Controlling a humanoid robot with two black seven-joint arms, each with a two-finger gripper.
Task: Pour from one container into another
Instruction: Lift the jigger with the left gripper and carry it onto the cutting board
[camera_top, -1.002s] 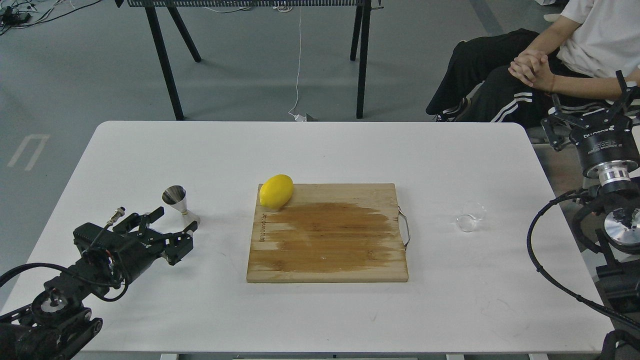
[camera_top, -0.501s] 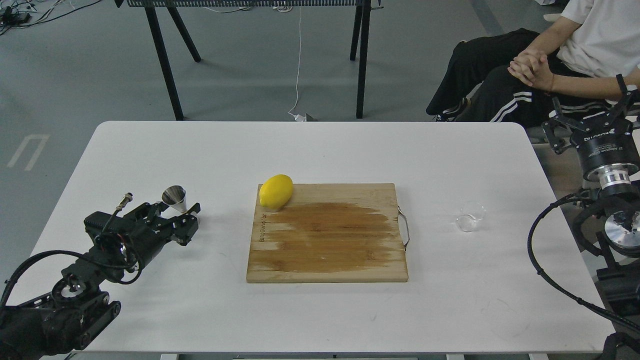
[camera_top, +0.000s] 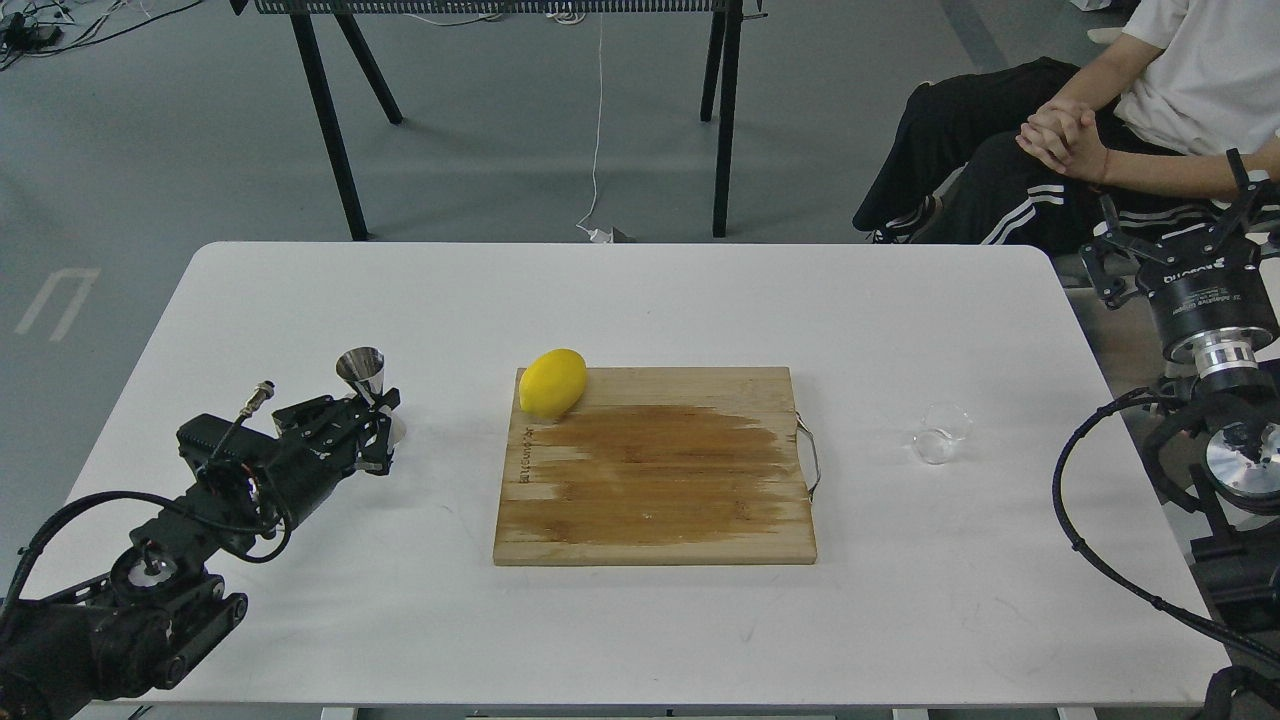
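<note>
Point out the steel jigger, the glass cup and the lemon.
steel jigger (camera_top: 361, 366): head view, on its upper cone just below the open mouth.
glass cup (camera_top: 941, 434): head view, on the middle of its clear wall.
lemon (camera_top: 552, 382): head view, on the middle of its yellow skin.

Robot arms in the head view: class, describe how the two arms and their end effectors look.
Both are black. The left end effector has two short linked fingers and a small metal connector behind it. The right end effector has spindly black fingers, white lettering on a round body, a silver ring below, and looping black cables.
</note>
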